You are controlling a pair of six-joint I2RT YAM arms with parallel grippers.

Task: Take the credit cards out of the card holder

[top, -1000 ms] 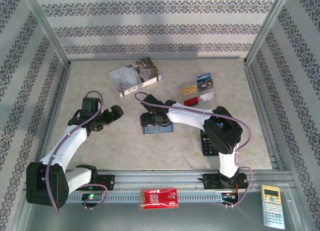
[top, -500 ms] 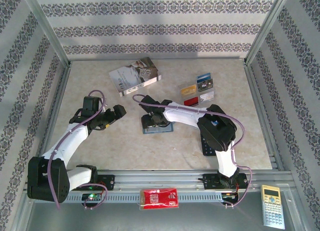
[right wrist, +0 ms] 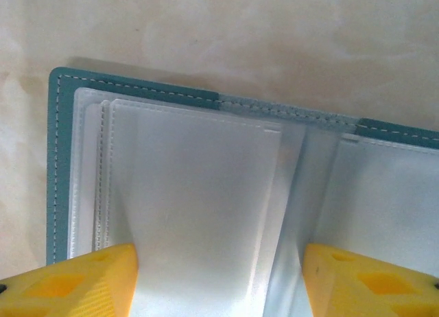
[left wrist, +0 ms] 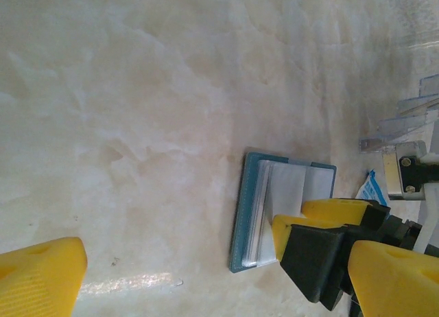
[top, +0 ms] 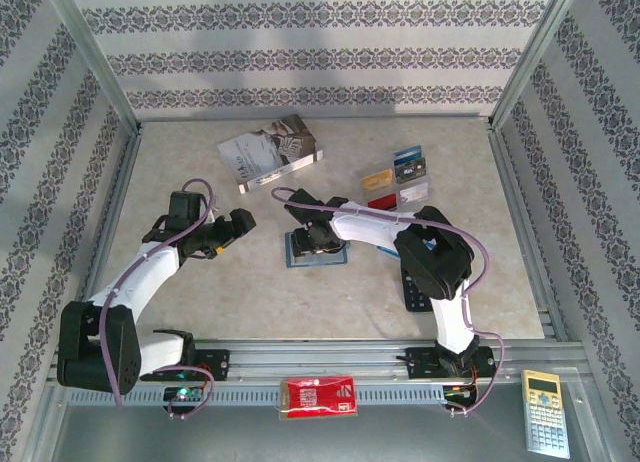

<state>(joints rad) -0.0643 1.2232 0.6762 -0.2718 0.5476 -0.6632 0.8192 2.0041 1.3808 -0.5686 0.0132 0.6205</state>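
The card holder [top: 316, 252] lies open on the table's middle, blue-grey cover down, clear sleeves up [right wrist: 192, 173]. My right gripper [top: 314, 236] stands on it, open, its yellow fingers [right wrist: 82, 283] straddling one raised clear sleeve [right wrist: 219, 283]. No card shows in the sleeves that I see. Several credit cards [top: 400, 177] stand in a clear rack at the back right. My left gripper [top: 236, 225] hovers open to the left of the holder, nothing between its fingers [left wrist: 219, 289]. From the left wrist, the holder [left wrist: 247, 214] lies ahead with the right gripper's fingers [left wrist: 309, 228] on it.
A grey-white book [top: 270, 152] lies at the back, left of centre. A black calculator [top: 415, 287] sits under my right arm. A red packet [top: 318, 395] and a yellow calculator [top: 545, 412] lie off the table at the front.
My right gripper has shifted a little to the right over the holder and its jaws have narrowed. The left gripper has edged closer to the holder.
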